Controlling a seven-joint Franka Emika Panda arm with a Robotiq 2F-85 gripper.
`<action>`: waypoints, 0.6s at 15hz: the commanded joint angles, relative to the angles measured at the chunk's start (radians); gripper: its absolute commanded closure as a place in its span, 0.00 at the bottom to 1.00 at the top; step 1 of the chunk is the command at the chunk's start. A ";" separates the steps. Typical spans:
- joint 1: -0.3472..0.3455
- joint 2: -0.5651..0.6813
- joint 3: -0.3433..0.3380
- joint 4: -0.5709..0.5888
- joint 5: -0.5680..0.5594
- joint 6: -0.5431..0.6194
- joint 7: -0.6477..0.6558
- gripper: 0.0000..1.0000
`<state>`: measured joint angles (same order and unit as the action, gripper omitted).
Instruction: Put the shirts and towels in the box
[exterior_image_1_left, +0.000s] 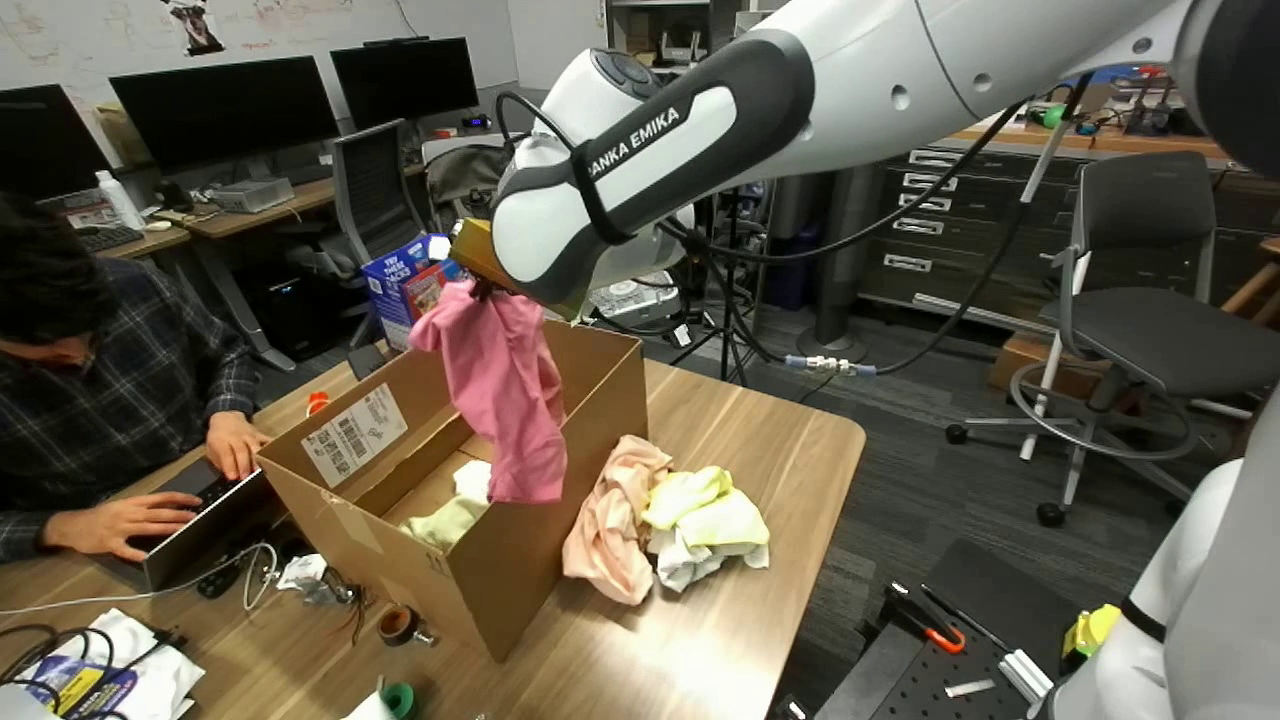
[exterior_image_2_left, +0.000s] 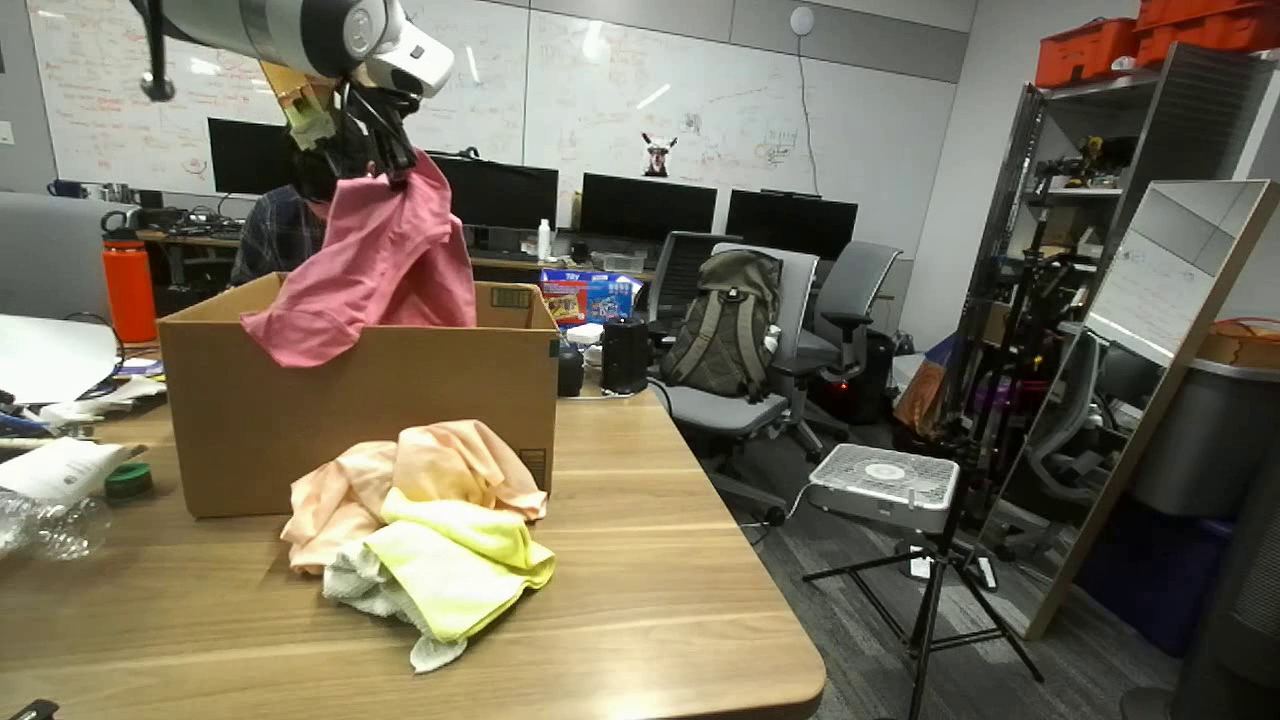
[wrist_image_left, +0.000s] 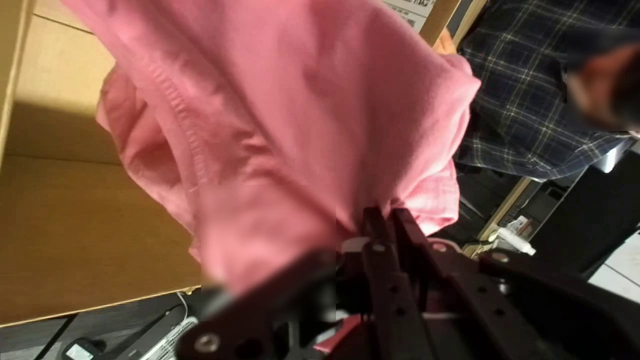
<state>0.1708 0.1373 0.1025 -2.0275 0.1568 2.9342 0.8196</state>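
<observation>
My gripper (wrist_image_left: 386, 212) is shut on a pink cloth (wrist_image_left: 310, 100), whose folds fill much of the wrist view. This cloth (exterior_image_1_left: 510, 400) hangs above the open cardboard box (exterior_image_1_left: 530, 565). In an exterior view its lower corner (exterior_image_2_left: 310, 335) drapes across the outside of the near wall; whether it touches the rim I cannot tell. Inside the box lie a pale green cloth (exterior_image_1_left: 447, 520) and a whitish one (exterior_image_1_left: 472, 479). On the table against the box's side, a peach cloth (exterior_image_2_left: 450, 460), a yellow one (exterior_image_2_left: 460, 570) and a greyish-white one (exterior_image_2_left: 365, 580) lie heaped together.
A person (exterior_image_1_left: 110, 400) types on a laptop (exterior_image_1_left: 205, 525) close beside the box. Tape rolls (exterior_image_1_left: 398, 625), cables and plastic packaging (exterior_image_1_left: 110, 660) lie around it on the table. The table's rounded corner (exterior_image_2_left: 800, 660) lies to the right of the loose cloths. An orange bottle (exterior_image_2_left: 130, 285) stands behind.
</observation>
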 joint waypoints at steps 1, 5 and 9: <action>0.035 0.026 -0.065 0.051 -0.161 -0.069 0.141 0.66; 0.023 0.021 -0.045 0.051 -0.188 -0.192 0.118 0.41; 0.007 -0.008 -0.008 0.022 -0.108 -0.323 0.020 0.10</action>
<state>0.1867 0.1557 0.0707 -2.0050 -0.0098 2.6977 0.9174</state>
